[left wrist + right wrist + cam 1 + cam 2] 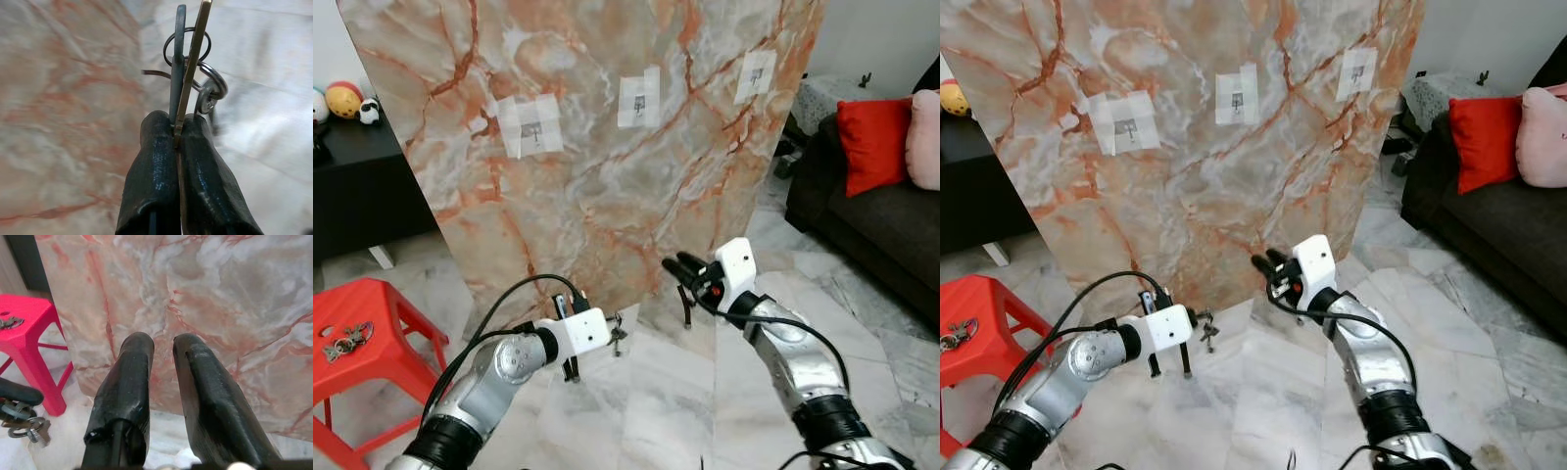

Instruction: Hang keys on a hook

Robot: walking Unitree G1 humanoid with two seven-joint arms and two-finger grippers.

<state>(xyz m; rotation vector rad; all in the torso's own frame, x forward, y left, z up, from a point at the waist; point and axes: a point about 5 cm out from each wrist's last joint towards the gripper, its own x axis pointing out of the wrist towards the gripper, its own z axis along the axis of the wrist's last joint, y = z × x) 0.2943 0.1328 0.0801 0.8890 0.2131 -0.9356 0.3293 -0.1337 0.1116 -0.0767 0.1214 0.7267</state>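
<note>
A bunch of keys [191,83] on metal rings sticks out past the fingertips of my left gripper [610,334], which is shut on it low over the floor, just in front of the marble panel's [607,186] bottom edge. Three small hooks are taped high on the panel: left hook [530,125], middle hook [639,98], right hook [756,74]. All of them are well above both grippers. My right gripper [677,264] is open and holds nothing. It points left toward the panel, a little above and to the right of the keys [620,335].
A red stool [372,304] at the left carries another bunch of keys [347,341]. A dark sofa [881,225] with a red cushion [873,142] stands at the right. A black cabinet [357,186] is behind the stool. Marble floor [656,411] lies below my arms.
</note>
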